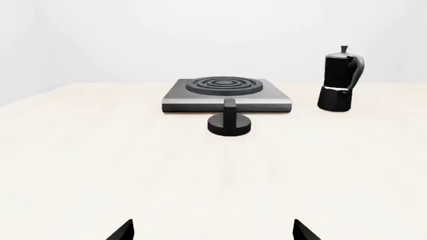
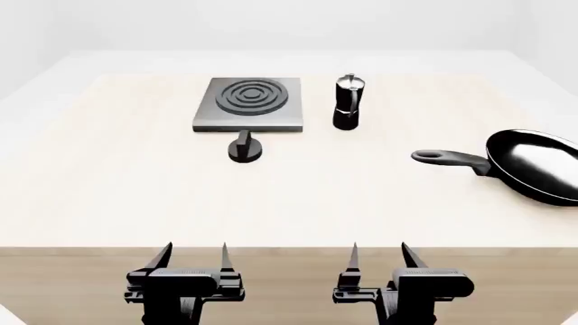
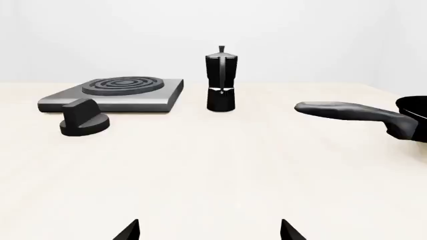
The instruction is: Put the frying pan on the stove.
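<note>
The frying pan (image 2: 540, 164) lies at the table's right edge, its long handle (image 2: 449, 160) pointing left; the right wrist view shows that handle (image 3: 347, 112) and a bit of the bowl. The stove (image 2: 249, 103) sits at the far middle-left, and also shows in the left wrist view (image 1: 227, 93) and the right wrist view (image 3: 117, 93). My left gripper (image 2: 193, 258) and right gripper (image 2: 380, 256) hover at the table's near edge, both open and empty, well short of the pan and stove. Only their fingertips (image 1: 123, 231) (image 3: 130, 231) show in the wrist views.
A round black knob (image 2: 243, 148) lies just in front of the stove. A black-and-silver moka pot (image 2: 348, 102) stands to the stove's right. The light wooden table (image 2: 135, 196) ends at its front edge just ahead of my grippers.
</note>
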You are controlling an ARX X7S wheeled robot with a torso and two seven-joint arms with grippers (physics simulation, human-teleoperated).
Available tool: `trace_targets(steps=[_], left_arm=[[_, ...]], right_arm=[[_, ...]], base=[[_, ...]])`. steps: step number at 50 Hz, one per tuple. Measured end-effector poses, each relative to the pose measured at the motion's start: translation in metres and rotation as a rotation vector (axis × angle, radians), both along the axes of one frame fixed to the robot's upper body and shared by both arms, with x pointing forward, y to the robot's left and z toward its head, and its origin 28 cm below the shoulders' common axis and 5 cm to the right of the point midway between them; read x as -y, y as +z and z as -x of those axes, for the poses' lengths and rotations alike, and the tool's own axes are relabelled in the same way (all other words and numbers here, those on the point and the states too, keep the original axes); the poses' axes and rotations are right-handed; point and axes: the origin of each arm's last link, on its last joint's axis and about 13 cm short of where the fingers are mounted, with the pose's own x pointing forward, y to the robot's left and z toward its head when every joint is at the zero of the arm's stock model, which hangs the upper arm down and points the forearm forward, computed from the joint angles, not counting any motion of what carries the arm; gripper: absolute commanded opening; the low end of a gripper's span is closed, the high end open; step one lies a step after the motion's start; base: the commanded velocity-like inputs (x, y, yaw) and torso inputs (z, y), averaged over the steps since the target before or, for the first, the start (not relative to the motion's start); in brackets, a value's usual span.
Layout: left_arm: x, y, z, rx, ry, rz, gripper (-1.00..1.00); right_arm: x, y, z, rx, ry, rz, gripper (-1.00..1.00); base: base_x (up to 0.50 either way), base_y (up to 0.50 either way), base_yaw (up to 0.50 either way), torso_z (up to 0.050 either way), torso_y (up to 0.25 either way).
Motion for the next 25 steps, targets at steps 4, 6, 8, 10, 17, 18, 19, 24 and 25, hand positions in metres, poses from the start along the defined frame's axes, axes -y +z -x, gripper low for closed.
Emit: trace_targets(steps=[4, 6, 8, 10, 17, 18, 19, 24, 25], left_arm=[[0.0, 0.002, 0.0, 0.01, 0.012, -0.032, 1.0], [-0.001, 0.005, 0.0, 0.019, 0.02, -0.05, 1.0], [-0.001, 0.008, 0.001, 0.028, 0.026, -0.066, 1.0], [-0.002, 0.012, 0.001, 0.039, 0.033, -0.08, 1.0], [-0.004, 0.026, 0.004, 0.076, 0.048, -0.116, 1.0], [-0.004, 0.027, 0.005, 0.081, 0.049, -0.12, 1.0], [-0.004, 0.029, 0.005, 0.086, 0.049, -0.123, 1.0], [-0.004, 0.036, 0.006, 0.107, 0.053, -0.135, 1.0], [-0.004, 0.037, 0.006, 0.111, 0.054, -0.137, 1.0]], right_arm=[[0.0, 0.004, 0.0, 0.008, -0.002, -0.001, 1.0], [-0.001, 0.008, 0.0, 0.016, -0.003, 0.002, 1.0], [-0.001, 0.012, 0.0, 0.027, -0.005, 0.008, 1.0], [-0.001, 0.017, 0.001, 0.039, -0.006, 0.01, 1.0], [-0.001, 0.036, 0.004, 0.088, -0.003, 0.016, 1.0], [-0.002, 0.039, 0.004, 0.095, -0.002, 0.016, 1.0], [-0.002, 0.041, 0.005, 0.101, -0.001, 0.016, 1.0], [-0.003, 0.051, 0.007, 0.126, 0.004, 0.016, 1.0], [-0.003, 0.052, 0.007, 0.13, 0.004, 0.016, 1.0]], base=[[0.0, 0.0, 0.0, 0.0, 0.0], [0.0, 0.0, 0.0, 0.0, 0.0], [0.0, 0.0, 0.0, 0.0, 0.0], [0.0, 0.0, 0.0, 0.0, 0.0], [0.03, 0.0, 0.0, 0.0, 0.0], [0.15, 0.0, 0.0, 0.0, 0.0], [0.15, 0.0, 0.0, 0.0, 0.0], [0.18, 0.0, 0.0, 0.0, 0.0], [0.24, 0.0, 0.0, 0.0, 0.0]])
